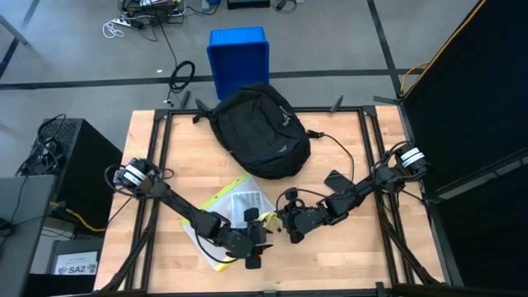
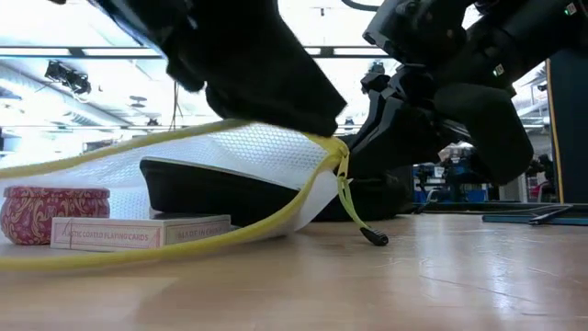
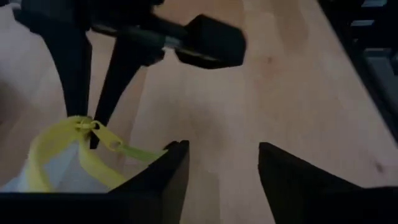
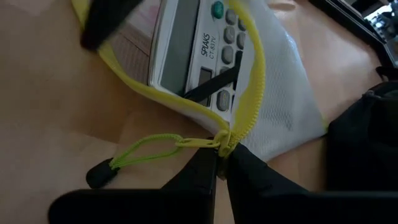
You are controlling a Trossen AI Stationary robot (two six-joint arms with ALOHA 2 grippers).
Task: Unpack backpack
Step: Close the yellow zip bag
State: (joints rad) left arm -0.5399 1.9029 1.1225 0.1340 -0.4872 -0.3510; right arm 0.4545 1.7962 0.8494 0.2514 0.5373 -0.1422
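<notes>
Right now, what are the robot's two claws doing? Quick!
Left gripper: open, holding nothing.
Right gripper: shut on the zipper end of the mesh pouch.

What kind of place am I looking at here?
Probably a robotics lab or workshop: a wooden table with two dark robot arms mounted on it, loose cables across a grey concrete floor, and a blue plastic bin behind the backpack.

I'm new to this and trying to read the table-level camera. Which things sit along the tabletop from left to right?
Patterned round tin → box of playing cards → white mesh pouch with yellow zipper → dangling black zipper pull.
</notes>
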